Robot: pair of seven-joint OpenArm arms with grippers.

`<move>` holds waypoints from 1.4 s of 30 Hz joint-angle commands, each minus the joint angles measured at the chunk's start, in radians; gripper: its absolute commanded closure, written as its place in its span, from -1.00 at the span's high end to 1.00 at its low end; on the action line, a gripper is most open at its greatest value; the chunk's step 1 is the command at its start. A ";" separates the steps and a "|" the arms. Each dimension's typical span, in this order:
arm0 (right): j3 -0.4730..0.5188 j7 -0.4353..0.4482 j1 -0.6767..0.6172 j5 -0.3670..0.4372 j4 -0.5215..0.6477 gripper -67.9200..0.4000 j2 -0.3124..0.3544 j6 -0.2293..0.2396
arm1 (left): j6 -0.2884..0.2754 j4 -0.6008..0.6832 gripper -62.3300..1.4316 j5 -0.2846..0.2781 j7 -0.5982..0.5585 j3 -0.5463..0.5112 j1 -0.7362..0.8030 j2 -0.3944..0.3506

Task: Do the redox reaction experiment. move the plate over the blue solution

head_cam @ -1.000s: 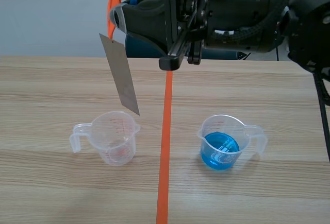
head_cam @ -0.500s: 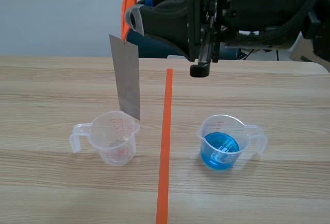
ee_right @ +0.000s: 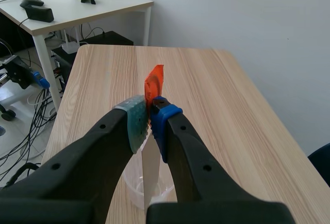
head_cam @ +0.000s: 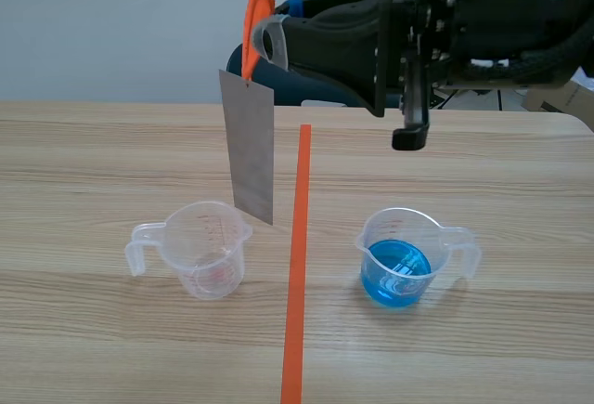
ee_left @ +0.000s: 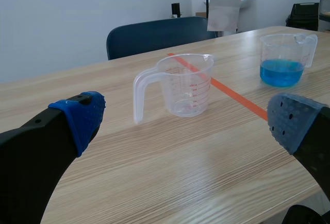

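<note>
A grey metal plate [head_cam: 251,149] with an orange tag [head_cam: 253,16] at its top hangs from my right gripper [head_cam: 263,42], which is shut on its upper end. The plate's lower edge is above the table between the empty clear beaker [head_cam: 206,248] and the orange tape line [head_cam: 299,237]. The beaker of blue solution [head_cam: 401,257] stands right of the line. In the right wrist view the gripper [ee_right: 149,112] pinches the tag [ee_right: 154,86]. My left gripper [ee_left: 188,121] is open, low over the table, with the empty beaker [ee_left: 186,84] ahead of it and the blue one [ee_left: 282,59] beyond.
A blue chair [ee_left: 154,33] stands behind the table's far edge. The right arm's black body [head_cam: 464,23] spans the air above the table's back right. Bare wooden table [head_cam: 93,172] surrounds both beakers.
My right arm has carried the plate to the right, from over the empty beaker toward the tape line, and the plate now hangs more upright.
</note>
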 commanded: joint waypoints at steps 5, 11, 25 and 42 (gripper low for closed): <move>-0.003 0.062 0.015 0.015 0.035 -0.98 0.064 0.010 | 0.002 0.013 1.00 -0.008 0.027 -0.007 0.007 0.002; -0.003 0.095 0.014 0.016 0.056 -0.98 0.140 0.011 | 0.001 0.016 1.00 -0.010 0.001 -0.007 0.046 -0.011; -0.003 0.176 0.012 0.022 0.056 -0.98 0.299 0.073 | -0.060 0.193 0.18 -0.093 -0.010 -0.007 0.141 -0.223; -0.003 0.246 0.011 -0.013 0.051 -0.98 0.421 0.090 | -0.329 0.303 -0.59 -0.116 0.277 0.022 -0.061 -0.444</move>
